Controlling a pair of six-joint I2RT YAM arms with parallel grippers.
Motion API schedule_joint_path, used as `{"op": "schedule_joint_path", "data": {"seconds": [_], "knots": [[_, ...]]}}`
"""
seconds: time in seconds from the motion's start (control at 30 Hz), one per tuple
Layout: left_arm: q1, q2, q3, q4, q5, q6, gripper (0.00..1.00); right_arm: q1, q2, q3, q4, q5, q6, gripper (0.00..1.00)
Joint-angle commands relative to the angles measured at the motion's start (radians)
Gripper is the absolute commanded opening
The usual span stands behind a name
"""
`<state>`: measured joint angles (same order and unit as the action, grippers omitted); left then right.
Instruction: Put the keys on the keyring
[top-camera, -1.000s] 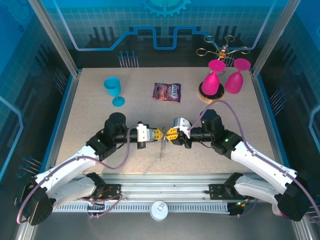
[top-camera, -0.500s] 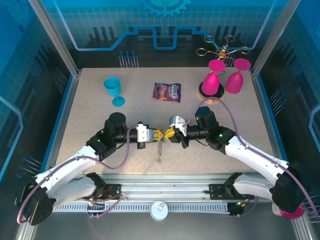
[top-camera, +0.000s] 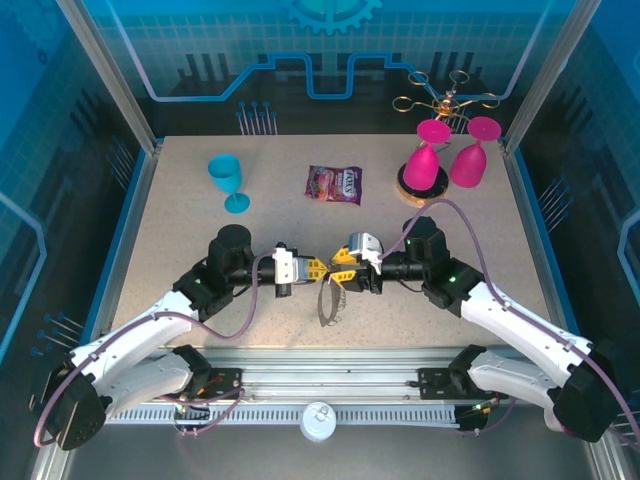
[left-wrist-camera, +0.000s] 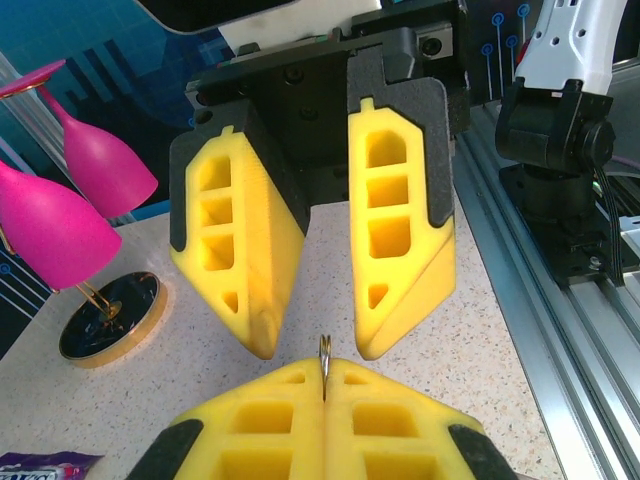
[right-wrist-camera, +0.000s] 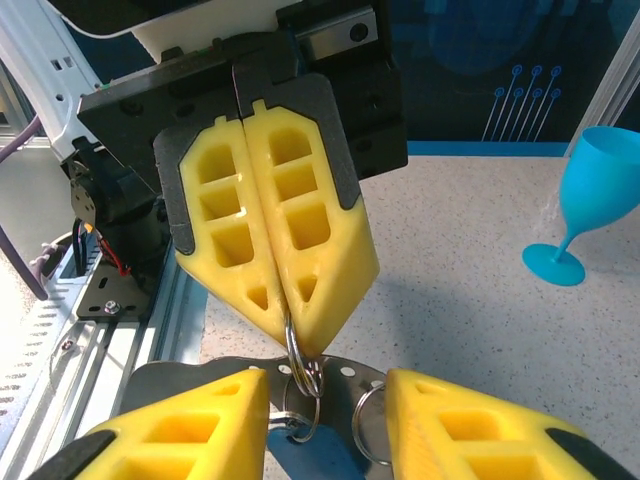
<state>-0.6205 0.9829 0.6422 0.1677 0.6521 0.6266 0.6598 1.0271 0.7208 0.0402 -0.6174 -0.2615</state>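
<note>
The left hand (top-camera: 320, 268) and right hand (top-camera: 338, 271) meet tip to tip over the middle of the bench (top-camera: 170, 220), so nothing can pass between them. The right hand's fingers stand apart around the left's pinched tips. The keyring (top-camera: 327, 303), held by the left hand, loops just on the near side of the tips and blocks that approach. Both arms fence off the near half. Beyond them runs a bare strip. It is bounded by the teal goblet (top-camera: 228, 178) at far left, the snack packet (top-camera: 335, 184) mid-far, and the pink goblets (top-camera: 432, 160) with a coaster (top-camera: 418, 188) at far right.
</note>
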Motion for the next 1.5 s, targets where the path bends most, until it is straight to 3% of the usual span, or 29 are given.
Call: {"op": "schedule_joint_path", "data": {"seconds": [0.0,0.33,0.43,0.5,0.6,0.73,0.9,1.03,1.1,1.17,1.3,1.47], "knots": [[-0.006,0.001,0.002,0.059,0.04,-0.008,0.0,-0.007,0.015,-0.008,0.052,-0.032,-0.01,0.32],[-0.006,0.003,-0.01,0.115,0.042,-0.062,0.0,-0.003,0.062,0.037,0.062,-0.05,-0.02,0.02],[-0.006,0.012,-0.009,0.098,0.018,-0.068,0.0,0.0,0.051,0.047,0.042,0.001,-0.031,0.0],[-0.006,0.024,0.025,0.005,-0.035,-0.046,0.18,0.015,0.047,0.077,-0.041,0.041,-0.079,0.0],[-0.007,0.045,0.081,-0.143,-0.106,0.017,0.19,0.055,0.069,0.152,-0.222,0.112,-0.185,0.0],[-0.006,0.102,0.185,-0.356,-0.176,0.098,0.07,0.106,0.121,0.266,-0.395,0.194,-0.288,0.0],[-0.006,0.112,0.215,-0.392,-0.158,0.126,0.0,0.155,0.191,0.365,-0.511,0.263,-0.36,0.0],[-0.006,0.102,0.198,-0.363,-0.156,0.133,0.0,0.117,0.157,0.322,-0.391,0.172,-0.281,0.0],[-0.005,0.081,0.154,-0.287,-0.141,0.116,0.0,0.065,0.122,0.248,-0.272,0.099,-0.204,0.16],[-0.006,0.059,0.098,-0.188,-0.114,0.085,0.0,0.022,0.089,0.166,-0.132,0.031,-0.132,0.23],[-0.005,0.043,0.029,-0.041,-0.062,-0.003,0.0,-0.009,0.062,0.027,0.04,-0.004,-0.059,0.25],[-0.004,0.035,-0.003,0.024,-0.036,-0.05,0.0,-0.011,0.061,-0.026,0.101,-0.027,-0.033,0.28]]}}
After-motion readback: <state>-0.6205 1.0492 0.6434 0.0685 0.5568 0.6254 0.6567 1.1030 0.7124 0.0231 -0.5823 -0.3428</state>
